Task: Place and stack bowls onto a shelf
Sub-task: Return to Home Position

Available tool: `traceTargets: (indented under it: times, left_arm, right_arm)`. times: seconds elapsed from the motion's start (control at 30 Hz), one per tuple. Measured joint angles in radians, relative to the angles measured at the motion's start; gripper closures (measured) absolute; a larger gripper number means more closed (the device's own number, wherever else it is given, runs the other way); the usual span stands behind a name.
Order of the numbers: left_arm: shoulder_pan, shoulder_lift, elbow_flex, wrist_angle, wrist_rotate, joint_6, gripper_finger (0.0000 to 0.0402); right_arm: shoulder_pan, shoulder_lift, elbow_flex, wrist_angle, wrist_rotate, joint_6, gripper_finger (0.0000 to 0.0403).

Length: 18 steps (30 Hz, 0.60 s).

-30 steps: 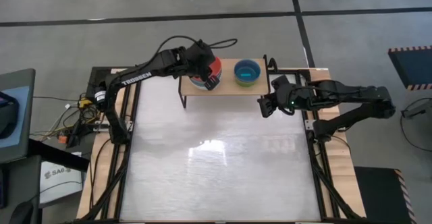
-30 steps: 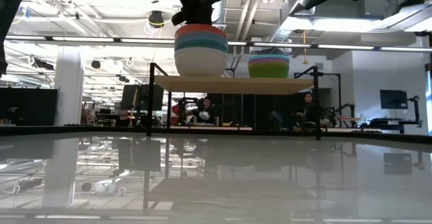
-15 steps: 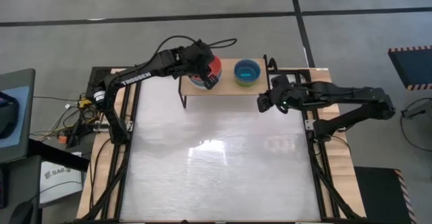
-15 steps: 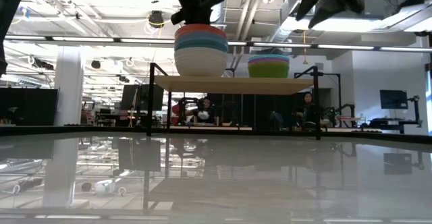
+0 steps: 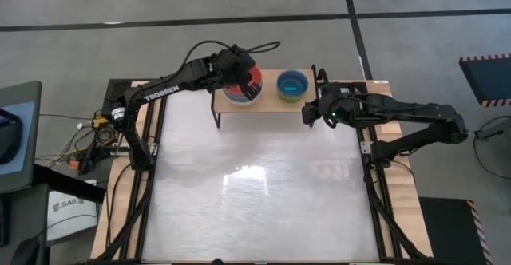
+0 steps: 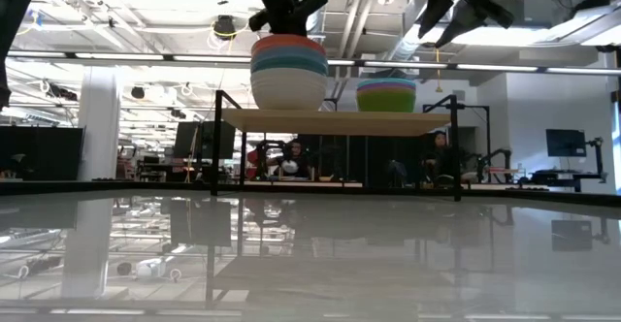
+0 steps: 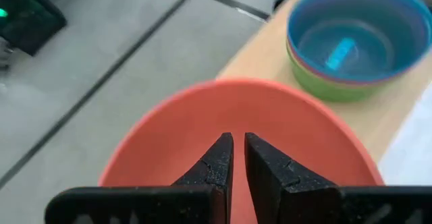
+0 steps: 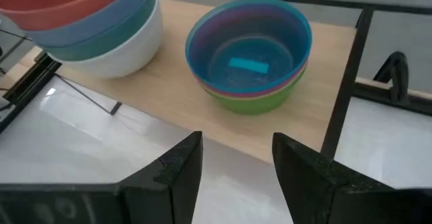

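Observation:
The shelf [image 5: 269, 101] [image 6: 335, 120] stands near the table's far edge and bears two stacks of bowls. The larger stack [image 6: 288, 70] has the white bowl on the shelf, then dark teal, slate-blue and red-orange [image 5: 256, 78] [image 7: 169, 129] on top. The smaller stack [image 5: 291, 86] [image 8: 250, 55] has lime green at the bottom and cyan on top. My left gripper [image 5: 245, 81] [image 7: 236, 150] is shut and hovers over the red-orange bowl's hollow. My right gripper [image 5: 306, 115] [image 8: 236, 177] is open, just off the shelf's right near corner, facing the smaller stack.
The shelf's black legs [image 6: 218, 147] and a black frame post [image 8: 344, 96] stand close to my right gripper. The white tabletop [image 5: 255, 193] spreads out on the near side of the shelf. People sit in the room beyond the table [image 6: 291, 157].
My right gripper has moved toward the table's left and far edge, up to the shelf's right end, and come lower. My left gripper has drawn back slightly toward the far edge over the larger stack. The bowls have kept still.

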Motion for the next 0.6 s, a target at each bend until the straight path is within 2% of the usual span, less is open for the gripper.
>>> traceTargets:
  times: [0.1, 0.2, 0.4, 0.6]
  left_arm:
    - [-0.002, 0.0, 0.0, 0.028, -0.061, 0.013, 0.0377]
    - [-0.002, 0.0, 0.0, 0.04, -0.072, 0.013, 0.0377]
    - [-0.039, -0.034, -0.002, -0.033, -0.108, 0.026, 0.0377]
    - [-0.042, -0.11, 0.001, 0.17, -0.056, 0.077, 0.0381]
  right_arm:
    - [0.0, 0.0, 0.0, 0.009, 0.005, -0.017, 0.0196]
    - [0.002, 0.0, 0.0, 0.013, 0.005, -0.021, 0.0196]
    - [0.031, 0.0, 0.0, 0.008, 0.022, -0.022, 0.0196]
    - [0.073, 0.0, 0.0, 0.008, 0.045, -0.022, 0.0196]
